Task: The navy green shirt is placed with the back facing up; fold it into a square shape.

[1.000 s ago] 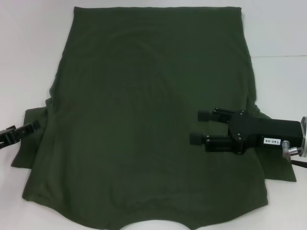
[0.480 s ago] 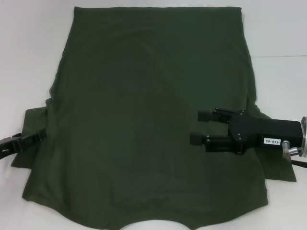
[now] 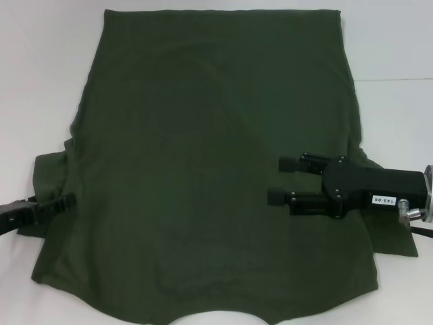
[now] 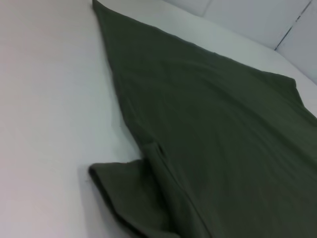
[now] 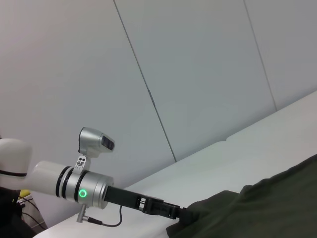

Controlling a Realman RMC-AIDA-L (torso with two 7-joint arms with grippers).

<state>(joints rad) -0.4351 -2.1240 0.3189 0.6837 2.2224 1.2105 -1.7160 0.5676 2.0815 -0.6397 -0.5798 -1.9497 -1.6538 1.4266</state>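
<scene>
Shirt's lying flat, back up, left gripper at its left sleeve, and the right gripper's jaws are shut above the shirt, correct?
Not quite: the head view shows the right gripper with its jaws open above the navy green shirt. The rest holds: the left gripper is at the left sleeve.

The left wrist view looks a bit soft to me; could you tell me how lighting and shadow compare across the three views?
Head view: even light, the shirt dark with faint folds, no glare. Left wrist view: soft throughout, with a faint shadow beside the sleeve on the table. Right wrist view: flat light on the wall, and the left end effector at the shirt's edge.
</scene>
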